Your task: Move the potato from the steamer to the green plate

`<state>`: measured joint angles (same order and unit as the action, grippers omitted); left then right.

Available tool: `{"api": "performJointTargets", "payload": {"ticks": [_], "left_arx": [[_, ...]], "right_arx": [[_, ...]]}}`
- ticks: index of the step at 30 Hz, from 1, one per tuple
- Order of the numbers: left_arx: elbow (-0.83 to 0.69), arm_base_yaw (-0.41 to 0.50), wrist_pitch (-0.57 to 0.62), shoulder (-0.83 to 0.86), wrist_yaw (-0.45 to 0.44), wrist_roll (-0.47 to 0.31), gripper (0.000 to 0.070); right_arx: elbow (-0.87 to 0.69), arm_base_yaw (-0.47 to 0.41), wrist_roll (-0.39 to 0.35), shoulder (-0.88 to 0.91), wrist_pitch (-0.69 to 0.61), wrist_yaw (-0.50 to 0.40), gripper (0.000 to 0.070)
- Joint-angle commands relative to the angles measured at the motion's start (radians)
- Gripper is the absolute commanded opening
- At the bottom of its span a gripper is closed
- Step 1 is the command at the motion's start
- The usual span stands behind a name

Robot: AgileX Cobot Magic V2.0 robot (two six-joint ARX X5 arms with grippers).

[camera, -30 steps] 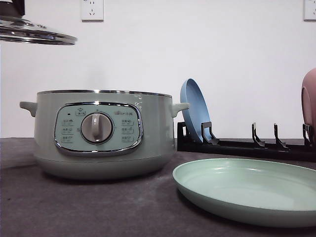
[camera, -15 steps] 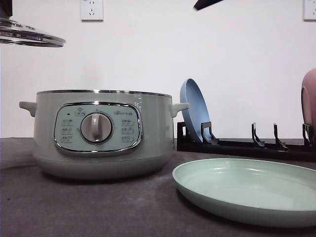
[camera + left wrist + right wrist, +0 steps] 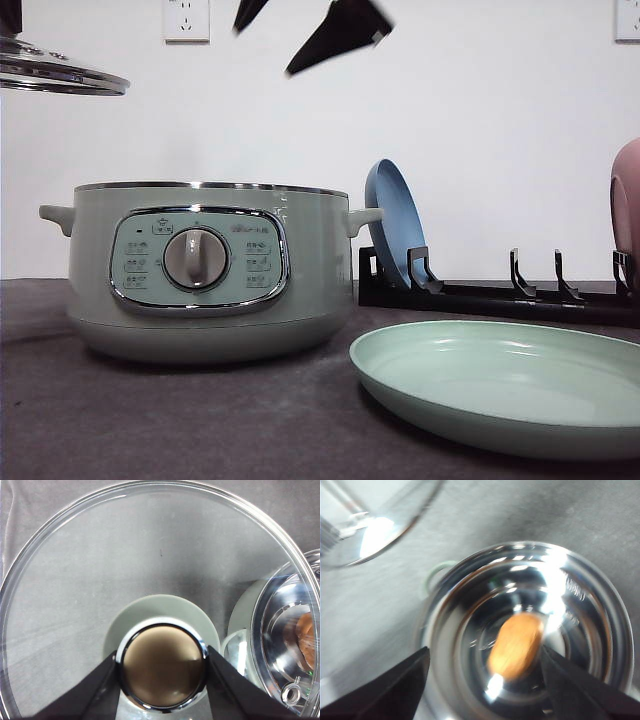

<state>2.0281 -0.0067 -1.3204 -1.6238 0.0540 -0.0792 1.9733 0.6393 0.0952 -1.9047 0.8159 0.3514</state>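
Observation:
The pale green steamer (image 3: 205, 270) stands uncovered at the left of the table. Inside its shiny pot (image 3: 520, 630) lies the orange-brown potato (image 3: 516, 645), also seen through the glass lid as the potato (image 3: 306, 640). My right gripper (image 3: 262, 52) hangs open high above the steamer, its fingers (image 3: 385, 690) spread to either side of the potato and well clear of it. My left gripper (image 3: 162, 667) is shut on the knob of the glass lid (image 3: 60, 70), held in the air up and left of the steamer. The green plate (image 3: 500, 385) lies bare at the front right.
A black dish rack (image 3: 500, 295) runs behind the green plate, with a blue plate (image 3: 395, 235) upright in it and a pink dish (image 3: 627, 200) at the right edge. Dark cloth covers the table (image 3: 200, 420).
My right gripper came into the front view from the top right and moved left to above the steamer. The lid shifted slightly left, then held still.

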Motion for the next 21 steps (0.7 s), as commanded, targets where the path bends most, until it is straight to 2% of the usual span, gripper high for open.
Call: {"api": "performJointTargets", "payload": {"ticks": [1, 6, 9, 13, 21], "left_arx": [[0.047, 0.001, 0.034, 0.017, 0.003, 0.005, 0.0], [0.047, 0.001, 0.034, 0.017, 0.003, 0.005, 0.0], [0.047, 0.001, 0.034, 0.017, 0.003, 0.005, 0.0], [0.047, 0.001, 0.034, 0.017, 0.003, 0.005, 0.0], [0.047, 0.001, 0.034, 0.017, 0.003, 0.005, 0.0]], "right_arx": [[0.057, 0.017, 0.01, -0.068, -0.002, -0.017, 0.044], [0.118, 0.041, 0.01, -0.178, -0.015, -0.085, 0.0447], [0.122, 0.053, 0.011, -0.216, -0.028, -0.123, 0.0479], [0.122, 0.072, 0.01, -0.255, -0.037, -0.169, 0.048], [0.122, 0.093, 0.027, -0.313, -0.057, -0.219, 0.0486]]}}
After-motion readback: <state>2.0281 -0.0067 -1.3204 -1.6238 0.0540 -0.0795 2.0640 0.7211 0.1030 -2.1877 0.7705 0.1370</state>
